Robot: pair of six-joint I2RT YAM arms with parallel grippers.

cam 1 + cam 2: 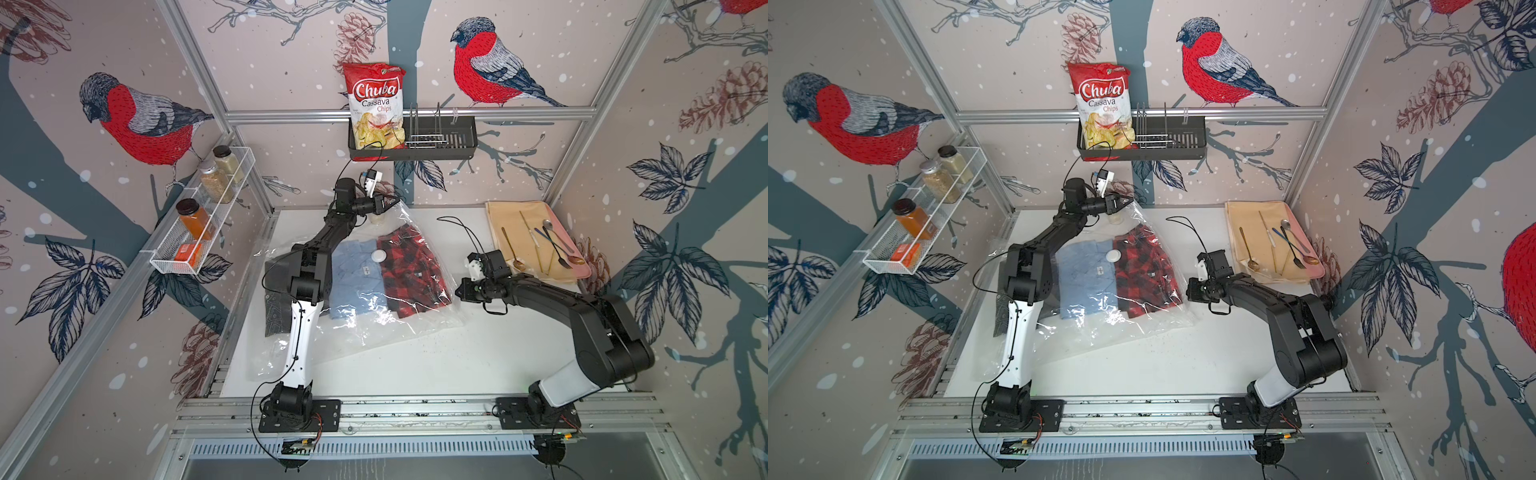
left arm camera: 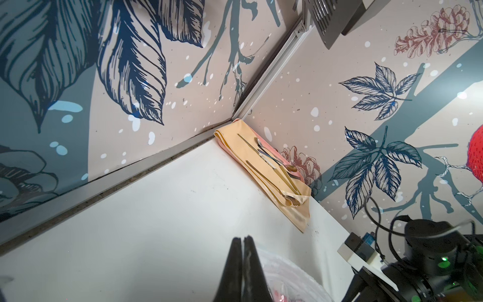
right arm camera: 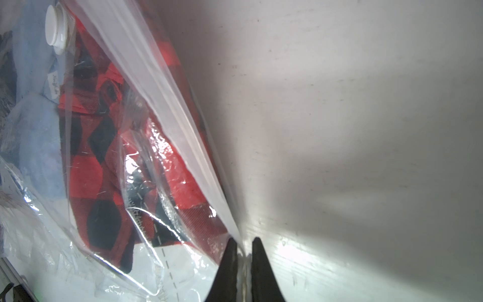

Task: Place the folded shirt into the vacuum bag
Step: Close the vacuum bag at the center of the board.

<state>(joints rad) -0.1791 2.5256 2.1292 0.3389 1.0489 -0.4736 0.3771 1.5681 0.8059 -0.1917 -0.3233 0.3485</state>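
Both top views are bright, evenly lit from above and sharp at centre. There is wide-angle bending, with the aluminium rails [image 1: 411,114] bowing toward the frame edges. Shadows on the white bench [image 1: 415,365] are faint and soft. The vacuum bag [image 1: 374,316] has white glare streaks at lower centre of the frame. The left wrist view is well lit and crisp on the far walls, soft very close to the lens. The right wrist view is dimmer and hazy, with the bag film blurred and shiny. Broad grey shadow bands cross the bench there around one bright patch.
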